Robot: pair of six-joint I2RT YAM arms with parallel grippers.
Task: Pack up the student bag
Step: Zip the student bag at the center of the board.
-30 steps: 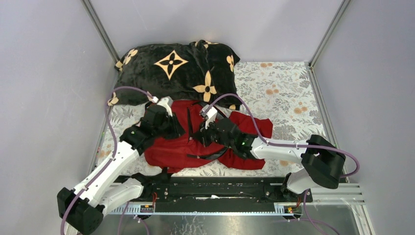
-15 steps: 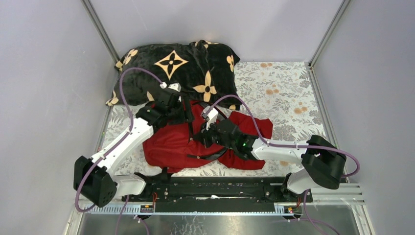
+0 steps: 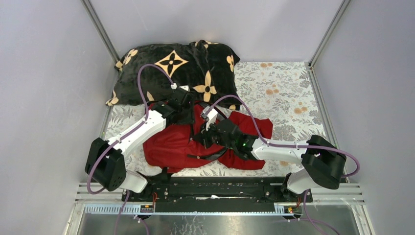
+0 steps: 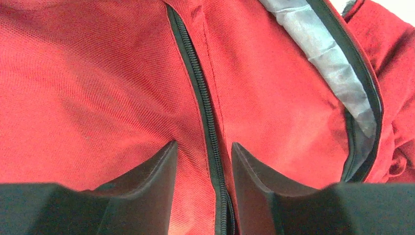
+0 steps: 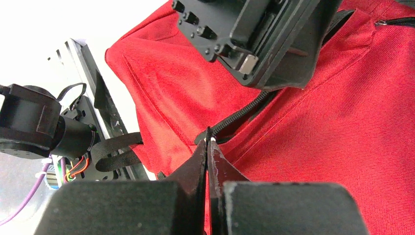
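Pale grey walls (image 3: 44, 73) enclose a floral-patterned table (image 3: 284, 93).

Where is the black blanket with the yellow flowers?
Seen from above, the blanket lies bunched at the far left of the table, right behind the red backpack.

No readable writing, label, brand or number shows on the student bag (image 3: 171, 144) or anything else.

Red student bag (image 3: 169, 144), black zipper (image 4: 203, 105), black blanket (image 3: 147, 73) with tan flowers, grey floral tablecloth (image 3: 284, 93)
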